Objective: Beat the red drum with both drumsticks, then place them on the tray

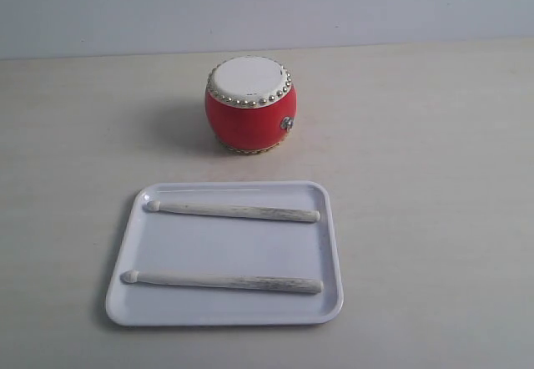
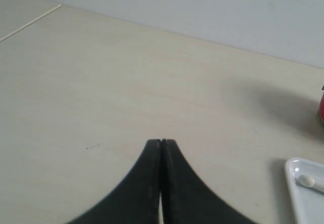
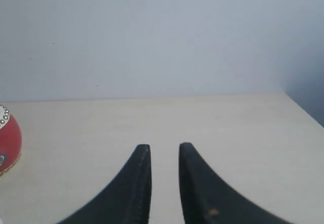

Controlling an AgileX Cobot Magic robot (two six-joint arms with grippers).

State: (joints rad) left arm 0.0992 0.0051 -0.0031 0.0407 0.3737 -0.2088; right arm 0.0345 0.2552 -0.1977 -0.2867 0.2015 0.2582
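Two drumsticks (image 1: 234, 212) lie parallel and apart in the white tray (image 1: 219, 320), with the red drum (image 1: 249, 106) upright just behind it on the desk (image 1: 434, 177).
Above bare desk, the left tool (image 2: 161, 142) is clenched, its jaws pressed together and empty; the right tool (image 3: 164, 146) is released, jaws slightly parted, gripping nothing.

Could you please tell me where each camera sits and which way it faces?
Exterior: off the arms, looking down at tray, drumsticks and red drum; no robot parts.
Left wrist: behind the shut left gripper, across the table toward the tray corner.
Right wrist: behind the open right gripper, facing the wall.
Shared: all three show the red drum.
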